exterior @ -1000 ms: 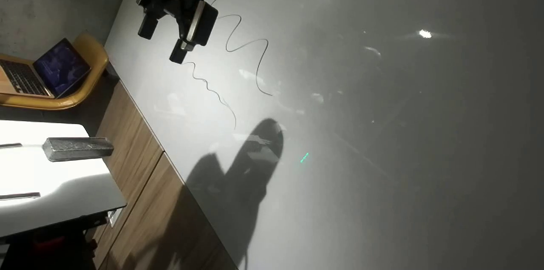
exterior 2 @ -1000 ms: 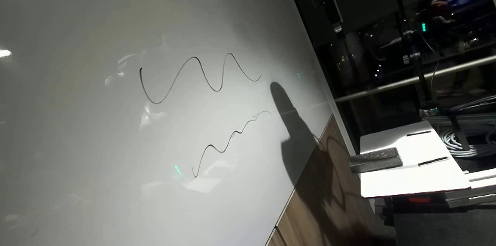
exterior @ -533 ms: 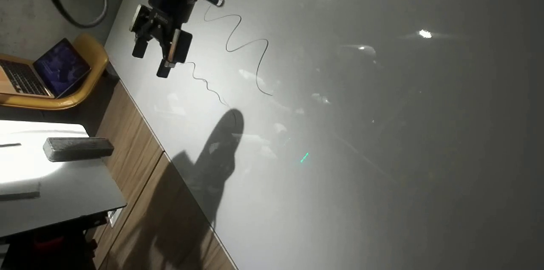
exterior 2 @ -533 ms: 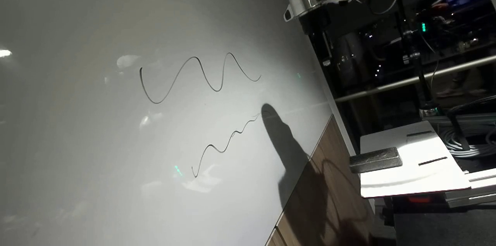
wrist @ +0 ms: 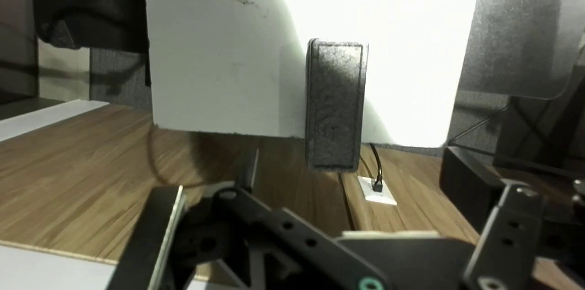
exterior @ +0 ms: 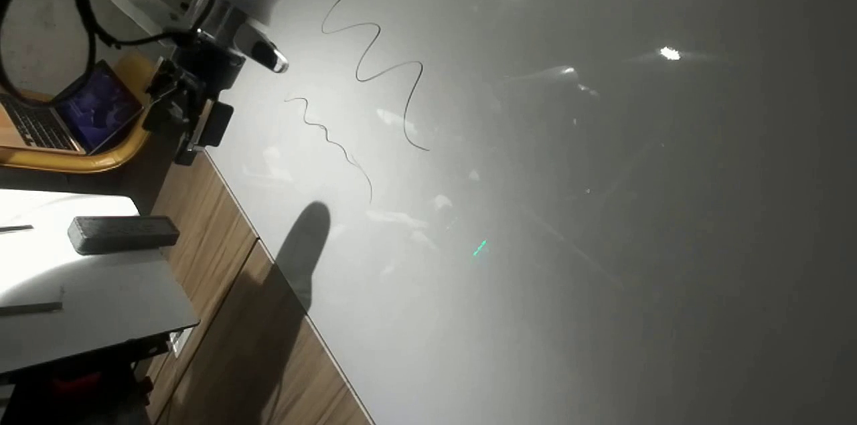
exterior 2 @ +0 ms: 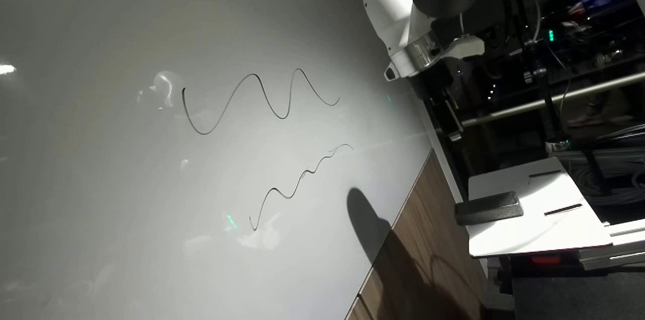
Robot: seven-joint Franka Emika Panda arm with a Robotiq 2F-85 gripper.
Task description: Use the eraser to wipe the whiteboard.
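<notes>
The eraser (exterior: 124, 235), a dark grey oblong block, lies on the small white tabletop (exterior: 134, 291) and juts past its edge. It also shows in an exterior view (exterior 2: 489, 209) and upright in the middle of the wrist view (wrist: 336, 107). The large whiteboard (exterior: 569, 244) carries two thin wavy pen lines, seen in both exterior views. My gripper (exterior: 170, 139) hangs above the eraser, apart from it, off the board's lower edge. In the wrist view the fingers (wrist: 361, 176) are wide apart with nothing between them, and the eraser lies beyond them.
Wood panels (exterior: 207, 211) run below the board. A socket with a plugged cable (wrist: 377, 189) is on them near the tabletop. A yellow chair (exterior: 107, 160) with a laptop (exterior: 97, 107) stands behind the gripper. Dark slots (exterior 2: 563, 209) cut the tabletop.
My gripper has come down from in front of the board towards the tabletop and eraser, moving left and down in an exterior view. Its shadow has moved too. The eraser and pen lines are unchanged.
</notes>
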